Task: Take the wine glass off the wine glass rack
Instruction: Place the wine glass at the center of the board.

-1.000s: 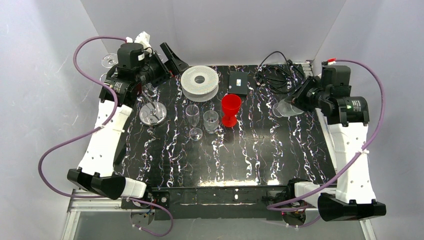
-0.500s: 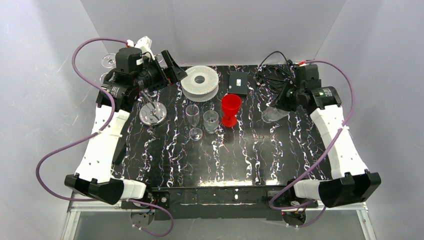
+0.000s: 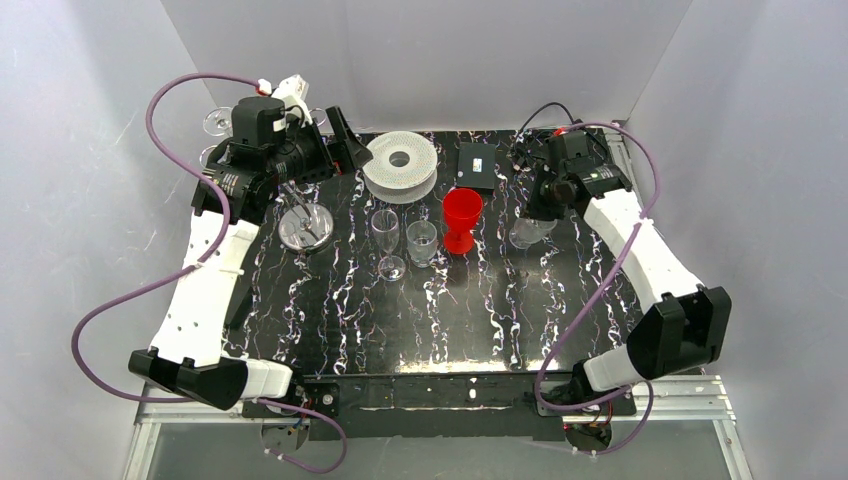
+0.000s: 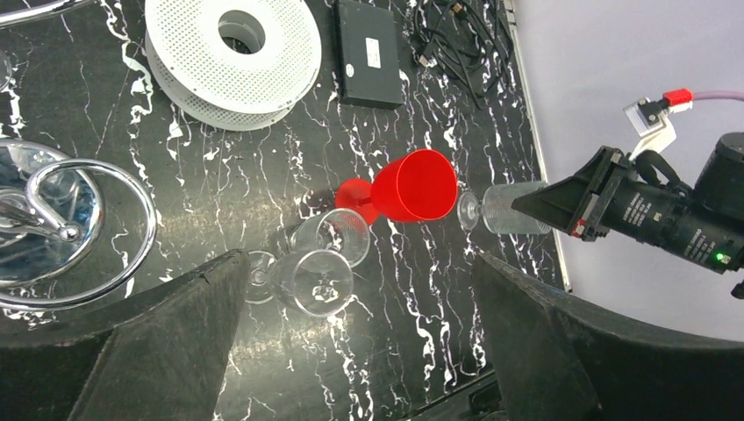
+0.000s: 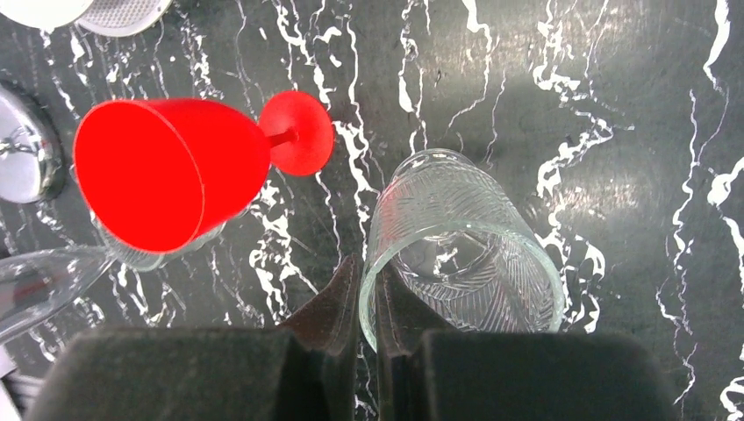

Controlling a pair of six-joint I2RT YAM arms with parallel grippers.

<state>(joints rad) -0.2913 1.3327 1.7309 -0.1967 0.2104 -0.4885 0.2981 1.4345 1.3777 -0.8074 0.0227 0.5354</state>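
Standing on the table (image 3: 450, 320): rack (image 3: 305, 228) at the left, flute (image 3: 386, 240) and short glass (image 3: 421, 242) just right of it, goblet (image 3: 462, 220) right of those. Lying behind them: spool (image 3: 400, 165), then box (image 3: 476, 165), then cables (image 3: 530, 150) rightward.

Lab test cell, I'd say: plain white panels (image 3: 430, 60) box in a black marbled bench (image 3: 480, 320) on aluminium framing (image 3: 200, 418), purple cabling (image 3: 152, 108) looping loose.
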